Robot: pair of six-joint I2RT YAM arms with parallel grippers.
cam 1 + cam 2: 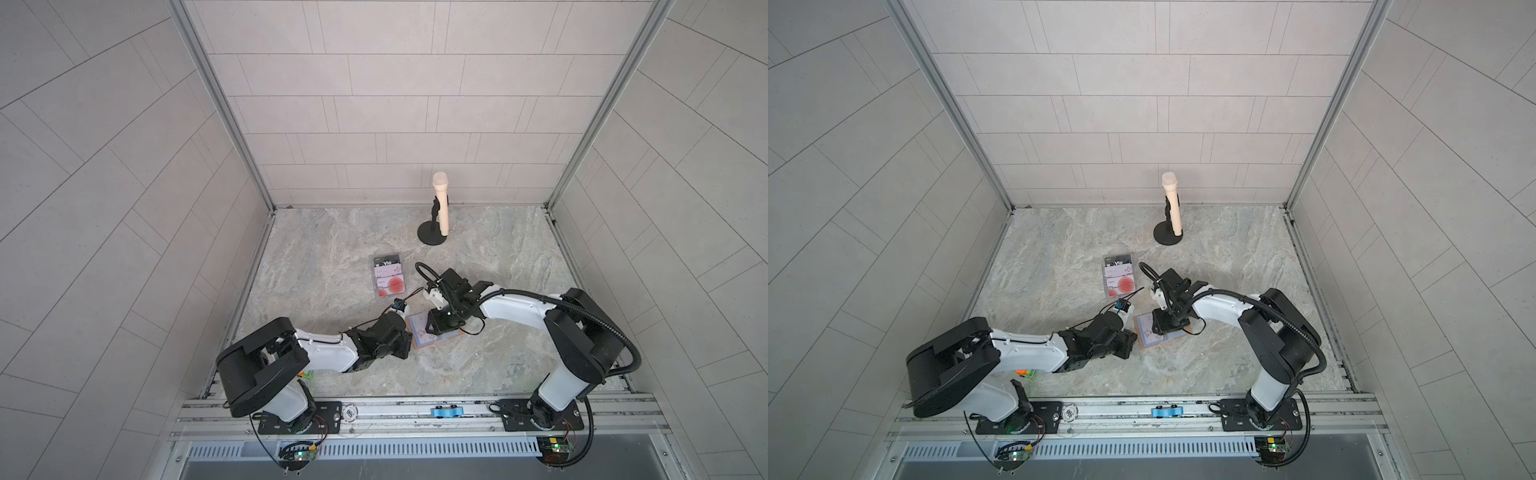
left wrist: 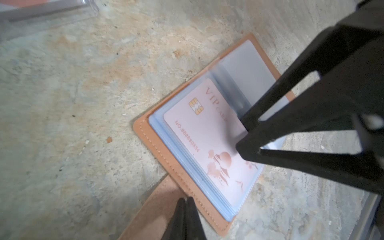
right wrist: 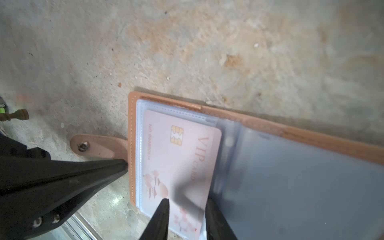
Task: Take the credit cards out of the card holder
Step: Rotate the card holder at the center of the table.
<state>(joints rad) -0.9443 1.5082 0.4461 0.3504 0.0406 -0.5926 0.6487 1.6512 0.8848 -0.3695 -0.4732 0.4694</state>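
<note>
The tan card holder (image 1: 453,335) (image 1: 1144,345) lies open on the stone table, its blue-grey sleeves up. A pale pink credit card (image 2: 199,141) (image 3: 180,158) marked "VIP" sticks partly out of a sleeve. My left gripper (image 2: 186,199) (image 3: 124,164) is shut, its tips pressing on the holder's edge by the snap tab (image 3: 93,146). My right gripper (image 3: 187,207) (image 2: 241,135) is open, its fingers standing apart over the card's end; one tip rests on the card's face and the other sits by a lifted sleeve (image 3: 291,182). More credit cards (image 1: 388,276) (image 1: 1119,274) lie in a clear box farther back.
A cream microphone (image 1: 440,203) stands on a black round stand (image 1: 432,237) at the back of the table. The clear box's corner (image 2: 49,10) shows in the left wrist view. A green and orange item (image 1: 305,376) lies under the left arm. Grey walls enclose three sides.
</note>
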